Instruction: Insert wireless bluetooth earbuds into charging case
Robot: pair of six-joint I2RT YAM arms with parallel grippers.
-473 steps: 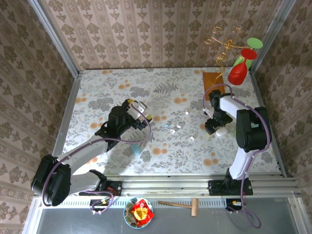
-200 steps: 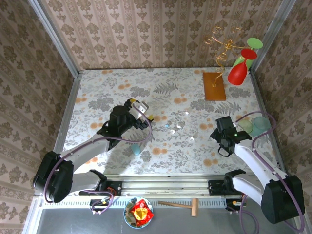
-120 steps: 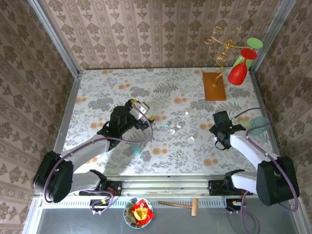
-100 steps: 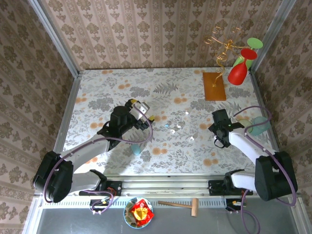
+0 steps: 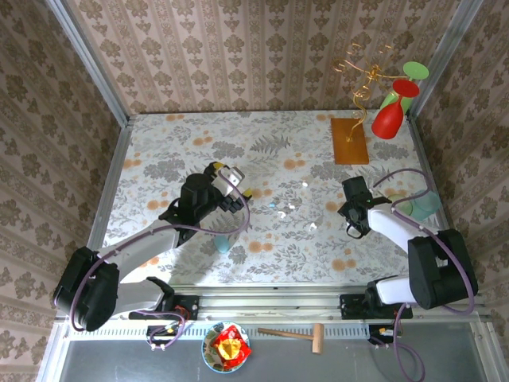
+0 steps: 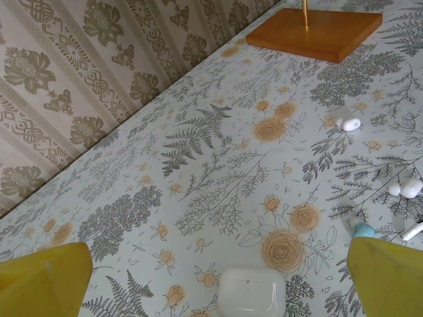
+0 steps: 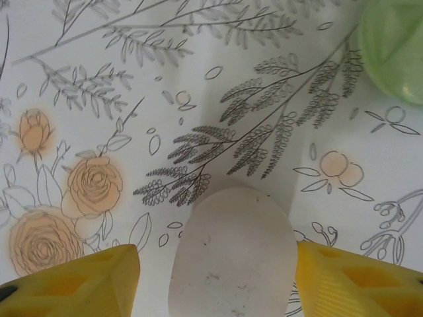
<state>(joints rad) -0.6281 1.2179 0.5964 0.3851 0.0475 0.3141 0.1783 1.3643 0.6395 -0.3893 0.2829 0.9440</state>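
Presently, we list what is on the table (image 6: 198, 165).

Item, left gripper (image 6: 218, 271): jaws as wide apart as they go, holding nothing. Between its yellow fingers (image 6: 46, 281), at the near edge of the left wrist view, lies the left-hand case (image 6: 251, 292). It is white, flat on the table and seems shut.

Item, right gripper (image 7: 215, 257): jaws apart, straddling the right-hand case (image 7: 231, 257), also white and seemingly shut. A strip of bare table shows between the case and one finger, so we judge it not yet clamped. On the other side we cannot tell whether finger meets case. The case's long axis runs along the fingers, so they would close across its narrow width.

Item, earbuds (image 5: 288, 208): loose on the table, scattered between the two grippers, none in a case.
- From the left gripper they lie ahead and to its right: a white earbud (image 6: 348, 123) farthest out, a blue earbud (image 6: 362, 229) just beside the right-hand finger.
- From the right gripper they lie to its left.
- We judge the left arm nearer the middle cluster and the right arm nearer the stray earbud (image 5: 312, 227).

Item, blue case (image 5: 223, 244): near the left arm, well apart from the earbuds.

Item, wooden block (image 6: 314, 33): far side of the table, apart from the rest.
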